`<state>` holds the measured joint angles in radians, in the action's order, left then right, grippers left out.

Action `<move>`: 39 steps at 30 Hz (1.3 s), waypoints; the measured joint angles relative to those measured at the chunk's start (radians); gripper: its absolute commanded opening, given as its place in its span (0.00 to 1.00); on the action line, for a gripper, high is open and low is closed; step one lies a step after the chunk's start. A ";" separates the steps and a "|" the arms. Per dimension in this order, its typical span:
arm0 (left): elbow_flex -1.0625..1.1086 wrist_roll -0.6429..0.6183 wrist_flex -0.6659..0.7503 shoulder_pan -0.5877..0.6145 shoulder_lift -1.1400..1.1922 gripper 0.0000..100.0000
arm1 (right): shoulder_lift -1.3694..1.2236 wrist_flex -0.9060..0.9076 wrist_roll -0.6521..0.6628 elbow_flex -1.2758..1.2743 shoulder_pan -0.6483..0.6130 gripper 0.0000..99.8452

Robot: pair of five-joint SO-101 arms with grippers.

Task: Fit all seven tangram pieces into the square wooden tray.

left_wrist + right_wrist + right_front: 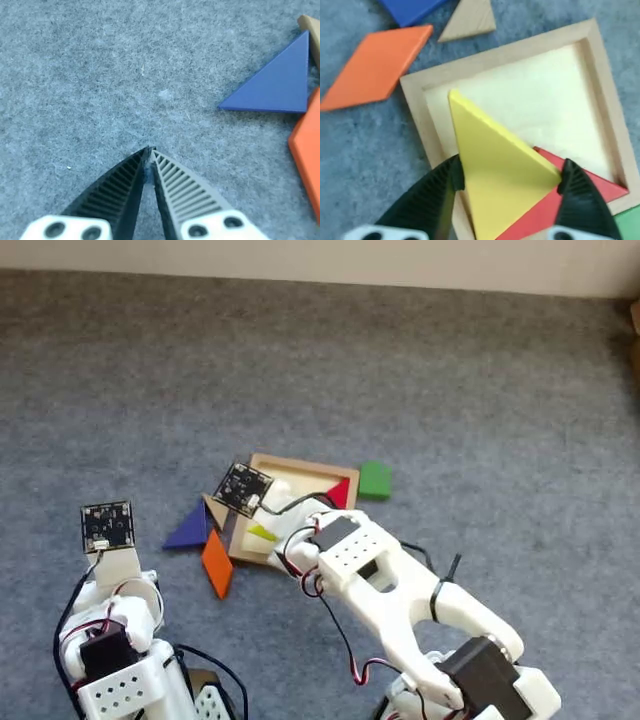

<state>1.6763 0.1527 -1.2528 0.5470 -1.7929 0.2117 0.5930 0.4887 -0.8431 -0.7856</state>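
Yellow triangle (495,170) sits between the two black fingers of the right gripper (511,175), which are opening and not clamped on it. Seen from the right wrist, the piece lies over the near side of the square wooden tray (495,52), with one sharp corner reaching over the pale tray floor and its body covering part of the rim. Whether it touches the floor cannot be told. A red triangle (580,192) lies inside the tray along one wall, partly under the yellow one. A green square (375,480) rests on the grey carpet (450,370), just beside the tray's outer rim near the red piece.

On the tray's other side, a blue triangle (188,530), a plain wooden triangle (214,510) and an orange parallelogram (217,562) lie close together on the carpet, outside the tray. The left gripper (150,150) is over bare carpet with its ribbed fingers pressed together at the tips and nothing between them. The blue triangle and the orange parallelogram lie near it, off to one side, apart from the fingertips.
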 measured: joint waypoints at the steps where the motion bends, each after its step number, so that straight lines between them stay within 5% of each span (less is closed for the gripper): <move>1: 0.000 0.000 0.000 0.000 0.000 0.01 | 0.000 0.012 0.000 0.000 0.000 0.37; 19: 0.000 0.000 0.000 0.000 0.000 0.01 | 0.048 0.104 0.000 -0.009 0.003 0.36; 28: 0.000 0.000 0.000 0.041 0.000 0.01 | 0.261 0.176 -0.005 -0.009 0.054 0.09; 39: 0.000 0.000 0.000 0.080 0.000 0.01 | 0.087 0.000 -0.130 -0.009 0.057 0.08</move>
<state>1.6763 0.1527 -1.2528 0.6268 -1.7929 0.2992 0.5930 0.3583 -0.8523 -0.7288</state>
